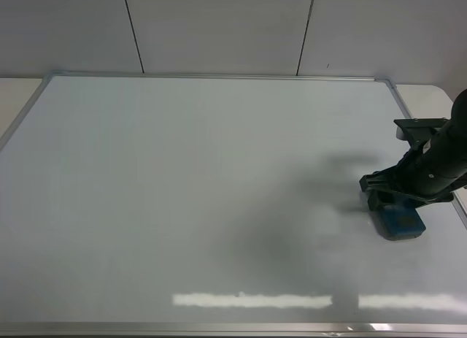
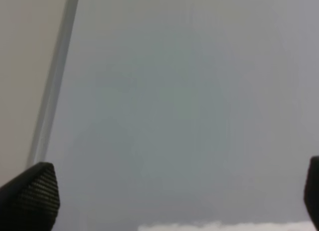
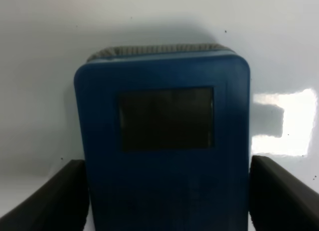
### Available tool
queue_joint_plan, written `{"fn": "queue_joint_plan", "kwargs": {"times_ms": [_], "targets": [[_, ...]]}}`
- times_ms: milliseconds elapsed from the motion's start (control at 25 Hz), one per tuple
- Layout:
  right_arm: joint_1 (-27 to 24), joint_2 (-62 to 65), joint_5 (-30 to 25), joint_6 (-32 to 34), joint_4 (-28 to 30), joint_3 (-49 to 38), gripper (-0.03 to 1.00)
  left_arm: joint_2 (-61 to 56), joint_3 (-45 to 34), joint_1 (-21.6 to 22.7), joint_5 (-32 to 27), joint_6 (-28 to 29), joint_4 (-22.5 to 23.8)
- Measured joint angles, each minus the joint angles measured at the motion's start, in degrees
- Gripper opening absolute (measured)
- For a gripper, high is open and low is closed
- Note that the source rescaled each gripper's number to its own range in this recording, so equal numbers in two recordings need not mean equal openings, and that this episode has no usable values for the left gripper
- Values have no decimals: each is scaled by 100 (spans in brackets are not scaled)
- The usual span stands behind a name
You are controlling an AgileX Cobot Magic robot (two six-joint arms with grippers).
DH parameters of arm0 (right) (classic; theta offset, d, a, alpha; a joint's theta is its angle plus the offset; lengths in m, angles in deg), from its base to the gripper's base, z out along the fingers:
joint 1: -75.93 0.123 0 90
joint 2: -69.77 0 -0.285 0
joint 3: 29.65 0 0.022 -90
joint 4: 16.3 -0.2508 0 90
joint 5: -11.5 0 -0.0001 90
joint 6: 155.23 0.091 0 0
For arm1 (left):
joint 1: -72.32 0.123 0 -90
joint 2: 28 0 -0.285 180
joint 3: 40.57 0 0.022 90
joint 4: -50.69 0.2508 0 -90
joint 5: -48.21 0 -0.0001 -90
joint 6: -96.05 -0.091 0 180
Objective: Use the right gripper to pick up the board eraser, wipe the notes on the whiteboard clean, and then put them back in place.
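Observation:
The teal-blue board eraser (image 1: 400, 223) lies flat on the whiteboard (image 1: 182, 192) near its right edge. My right gripper (image 1: 390, 204) reaches in from the right and its two fingers sit against the eraser's sides. In the right wrist view the eraser (image 3: 167, 116) fills the space between the black fingers (image 3: 55, 201), pad side down on the glossy board (image 3: 50, 41). No red notes show anywhere on the board. My left gripper (image 2: 174, 201) is open and empty above the board (image 2: 174, 91); it is out of the high view.
The board's silver frame (image 1: 219, 77) runs along the back, and its left edge shows in the left wrist view (image 2: 55, 81). A pale table edge (image 1: 423, 97) lies beyond the board's right corner. A panelled wall (image 1: 219, 24) stands behind.

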Motion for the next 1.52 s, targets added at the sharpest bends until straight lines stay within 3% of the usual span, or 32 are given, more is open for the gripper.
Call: {"fn": "queue_joint_plan", "kwargs": {"times_ms": [520, 600, 680, 720, 840, 1520], "targets": [[-43, 469, -43, 139, 167, 0, 28, 0, 0, 0, 0, 0, 0], [-43, 471, -54, 58, 139, 0, 45, 0, 0, 0, 0, 0, 0], [-43, 471, -54, -65, 112, 0, 77, 0, 0, 0, 0, 0, 0], [-43, 471, -49, -131, 76, 0, 87, 0, 0, 0, 0, 0, 0], [-43, 471, -37, -418, -189, 0, 97, 0, 0, 0, 0, 0, 0], [-43, 476, -57, -722, -430, 0, 100, 0, 0, 0, 0, 0, 0]]}}
